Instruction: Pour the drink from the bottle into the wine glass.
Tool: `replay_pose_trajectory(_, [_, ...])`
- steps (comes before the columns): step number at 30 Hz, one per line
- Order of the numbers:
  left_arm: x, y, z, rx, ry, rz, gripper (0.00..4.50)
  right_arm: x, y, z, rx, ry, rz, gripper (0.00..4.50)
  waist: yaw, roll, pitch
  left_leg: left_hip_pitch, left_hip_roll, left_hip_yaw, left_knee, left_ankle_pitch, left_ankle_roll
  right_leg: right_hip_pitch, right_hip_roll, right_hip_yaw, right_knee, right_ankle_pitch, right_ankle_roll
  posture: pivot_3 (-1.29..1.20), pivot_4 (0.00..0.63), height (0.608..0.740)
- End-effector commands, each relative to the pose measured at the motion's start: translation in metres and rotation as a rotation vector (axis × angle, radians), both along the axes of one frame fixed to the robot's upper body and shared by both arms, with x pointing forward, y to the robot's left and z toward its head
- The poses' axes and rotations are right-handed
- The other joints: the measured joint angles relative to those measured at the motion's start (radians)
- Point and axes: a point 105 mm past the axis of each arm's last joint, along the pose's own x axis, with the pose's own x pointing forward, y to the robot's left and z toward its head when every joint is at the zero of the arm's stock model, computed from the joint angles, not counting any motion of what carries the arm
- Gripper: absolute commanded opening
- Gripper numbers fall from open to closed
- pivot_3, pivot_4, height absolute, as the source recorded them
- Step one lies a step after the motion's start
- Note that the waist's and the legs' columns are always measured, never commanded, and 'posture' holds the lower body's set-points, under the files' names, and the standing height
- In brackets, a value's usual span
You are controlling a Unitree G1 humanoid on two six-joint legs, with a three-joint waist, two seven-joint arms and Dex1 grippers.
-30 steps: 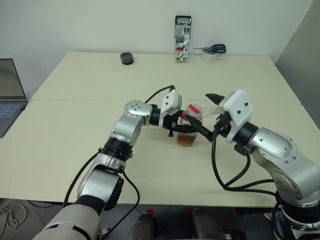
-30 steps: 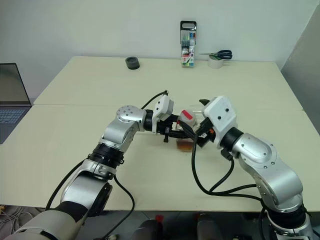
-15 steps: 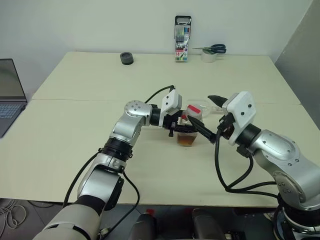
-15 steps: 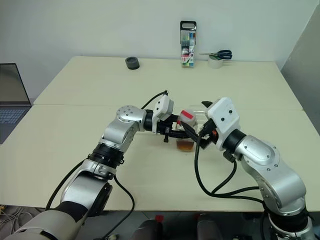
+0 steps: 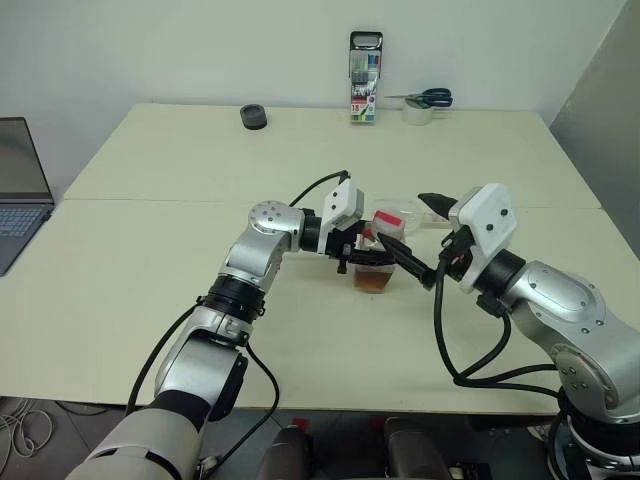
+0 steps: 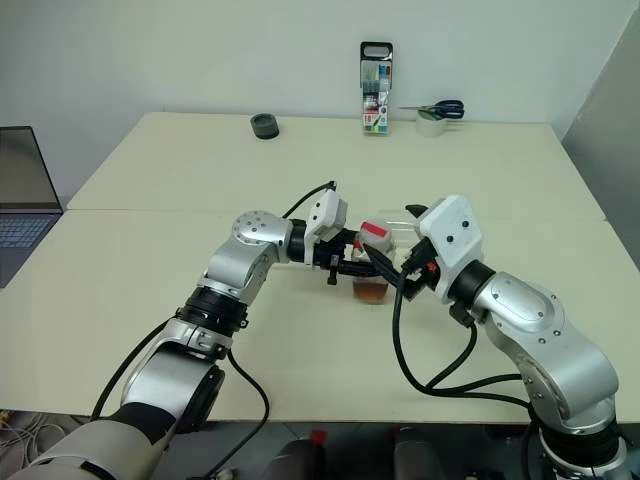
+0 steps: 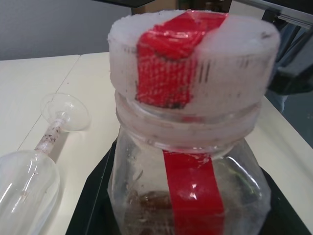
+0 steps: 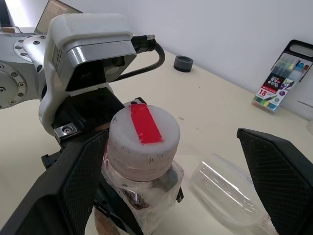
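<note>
The bottle [image 5: 378, 262] stands upright on the table, clear plastic with a red strip down its side and a white cap [image 8: 144, 133] crossed by red tape. A little amber drink [image 5: 375, 281] sits in its bottom. My left gripper [image 5: 362, 257] is shut on the bottle's body from the left. My right gripper [image 5: 402, 222] is open, its fingers [image 8: 73, 188] spread wide on either side of the cap without touching it. The wine glass [image 7: 29, 176] lies on its side on the table just behind the bottle, and its bowl [image 8: 230, 188] looks empty.
At the table's far edge are a pack of markers [image 5: 366, 78], scissors on a tape roll [image 5: 425, 100] and a small black roll [image 5: 254, 117]. A laptop [image 5: 20, 190] sits off the left side. The table [image 5: 150, 260] is bare around the bottle and the wine glass.
</note>
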Motion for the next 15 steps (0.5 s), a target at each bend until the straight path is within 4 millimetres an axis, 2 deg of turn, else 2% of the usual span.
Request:
replay_pose_trajectory(1, [-0.0029, -0.0007, 0.0129, -0.038, -0.044, -0.017, 1.76, -0.0069, -0.002, 0.0114, 0.014, -0.053, 0.0, 4.5, 0.0, 0.0, 0.0, 0.0, 0.0, 0.0, 0.0, 0.0, 0.0, 0.0, 0.0, 0.0, 0.0, 0.0, 0.0, 0.0, 0.15, 0.74])
replay_pose_trajectory(15, [-0.0027, -0.001, 0.0128, -0.036, -0.044, -0.02, 1.76, -0.0111, 0.0, 0.0106, 0.032, -0.04, 0.028, 4.5, 0.0, 0.0, 0.0, 0.0, 0.0, 0.0, 0.0, 0.0, 0.0, 0.0, 0.0, 0.0, 0.0, 0.0, 0.0, 0.0, 0.15, 0.74])
